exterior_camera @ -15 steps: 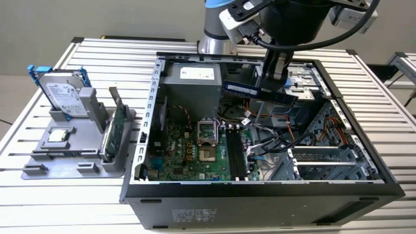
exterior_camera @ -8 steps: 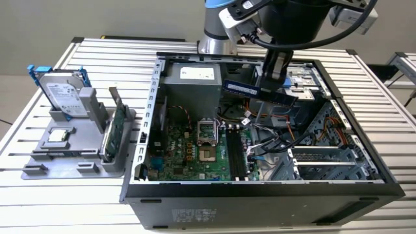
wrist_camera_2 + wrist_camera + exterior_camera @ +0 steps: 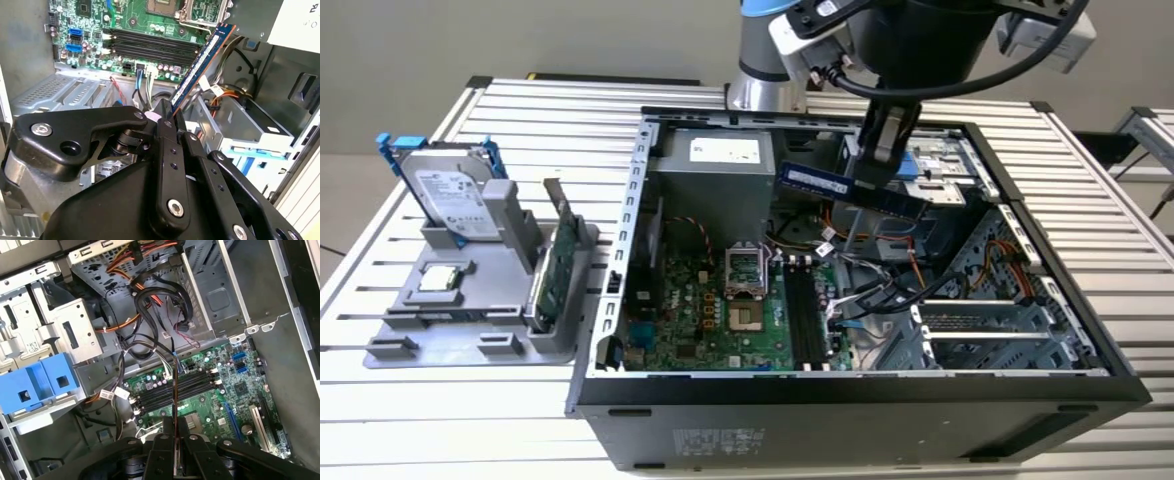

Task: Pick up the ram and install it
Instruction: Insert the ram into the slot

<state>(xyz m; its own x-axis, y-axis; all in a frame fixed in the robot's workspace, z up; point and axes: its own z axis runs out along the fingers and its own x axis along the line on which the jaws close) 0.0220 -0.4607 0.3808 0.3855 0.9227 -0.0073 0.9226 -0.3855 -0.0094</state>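
Install step in hand: gripper (image 3: 878, 176) clamped tight on the ram (image 3: 821, 181), held in the air over the open computer case (image 3: 635, 230), apart from the 4 memory slots (image 3: 803, 315), probably needing edge-to-slot alignment.

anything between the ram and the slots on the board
Nothing visible. The gripper holds the ram over the open case, the memory slots lie bare, and the loose cables sit beside them, not across.

exterior view looks steeply down on the open computer case (image 3: 854, 412); both wrist views peer closely past the gripper (image 3: 175, 439) at its motherboard (image 3: 222, 407).
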